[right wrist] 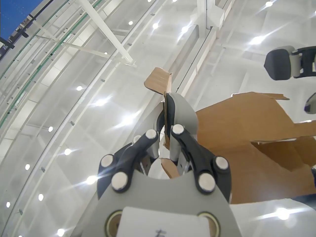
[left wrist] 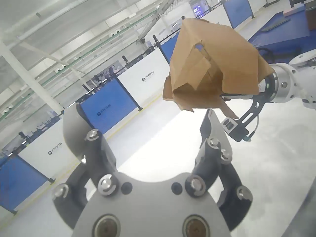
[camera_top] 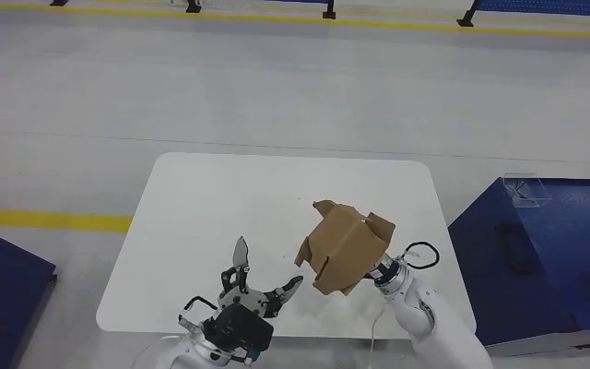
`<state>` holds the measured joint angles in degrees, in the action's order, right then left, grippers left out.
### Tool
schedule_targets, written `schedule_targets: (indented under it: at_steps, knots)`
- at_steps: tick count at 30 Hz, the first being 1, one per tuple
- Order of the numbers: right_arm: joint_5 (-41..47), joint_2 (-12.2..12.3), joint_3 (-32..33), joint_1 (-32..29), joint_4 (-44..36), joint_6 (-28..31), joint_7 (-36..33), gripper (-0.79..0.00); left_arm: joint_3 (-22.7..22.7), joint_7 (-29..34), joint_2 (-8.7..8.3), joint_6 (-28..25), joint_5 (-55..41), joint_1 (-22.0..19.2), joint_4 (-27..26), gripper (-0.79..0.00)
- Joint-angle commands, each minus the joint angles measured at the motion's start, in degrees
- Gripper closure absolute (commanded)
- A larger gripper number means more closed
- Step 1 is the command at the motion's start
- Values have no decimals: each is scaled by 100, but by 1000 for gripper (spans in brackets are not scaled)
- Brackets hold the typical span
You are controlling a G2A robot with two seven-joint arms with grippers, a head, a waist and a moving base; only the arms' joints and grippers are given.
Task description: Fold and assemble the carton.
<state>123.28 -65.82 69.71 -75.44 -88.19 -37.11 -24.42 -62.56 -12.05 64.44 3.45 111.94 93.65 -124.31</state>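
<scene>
right claw [right wrist: 166, 101]: clamped on a flap of the carton [camera_top: 343, 247] | carton: raised off the desk [camera_top: 230, 194], near the left claw, not touching | left claw [camera_top: 269, 263]: spread wide, empty

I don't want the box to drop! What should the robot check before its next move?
1. Grip: right hand shut on the carton: ok.
2. Height: carton lifted off the table: ok.
3. Helper: left hand open and empty: ok.
4. Gap: left hand not touching the carton: ok.
5. Shape: carton fully folded: not ok, flaps hang loose.
6. Strength: grip firm enough for folding: cannot tell.
</scene>
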Motion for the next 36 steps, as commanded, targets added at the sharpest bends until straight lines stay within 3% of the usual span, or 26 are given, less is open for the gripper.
schedule_targets:
  at_steps: [1, 4, 19, 27, 36]
  knots:
    - [-296, -5, 22, -25, -39, 131, -98, 0, 32, 45, 11, 120, 134, 25, -17, -727]
    - [-550, -20, 5, -72, -65, 181, -260, 0, 86, 190, 27, 191, 382, 27, -41, -748]
    - [-877, -104, -145, -269, -261, 228, -230, 0, 436, 190, 108, 617, 1415, 9, 54, -686]
    - [-860, -136, -130, -310, -267, 203, -178, 0, 554, 100, 153, 752, 1539, -1, 103, -554]
    - [-356, -186, -99, -314, -257, 75, 12, 0, 584, 105, 186, 828, 1840, -21, 272, -616]
